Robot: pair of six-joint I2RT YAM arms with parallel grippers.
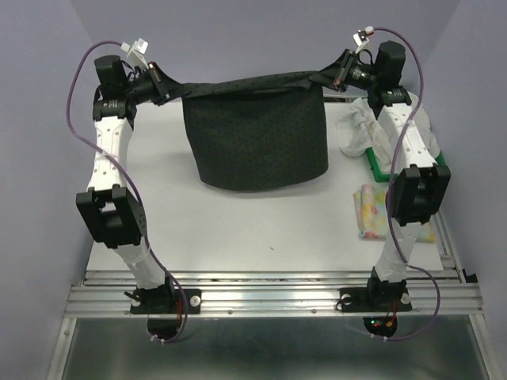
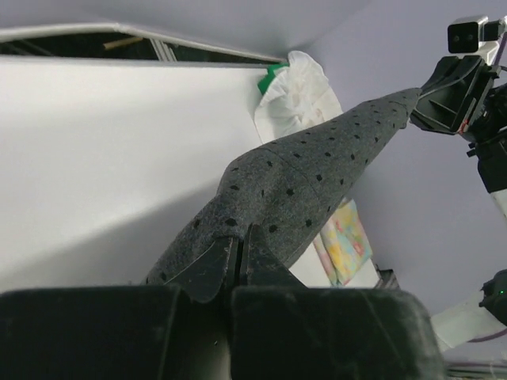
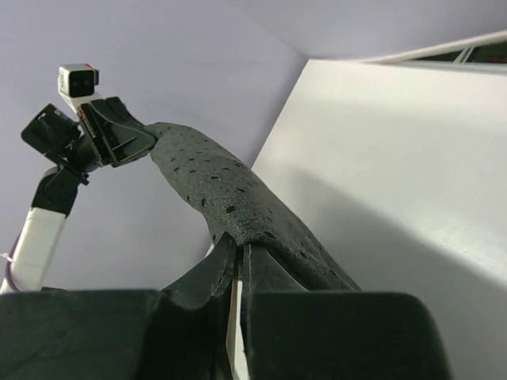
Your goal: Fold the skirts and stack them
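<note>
We hold the dark skirt [image 1: 257,138] stretched over the table [image 1: 238,226], left gripper [image 1: 169,89] and right gripper [image 1: 331,77] each clamped tight on a top corner.

Robot lab booth: lavender walls [image 1: 238,32], aluminium rails [image 1: 269,297].
</note>
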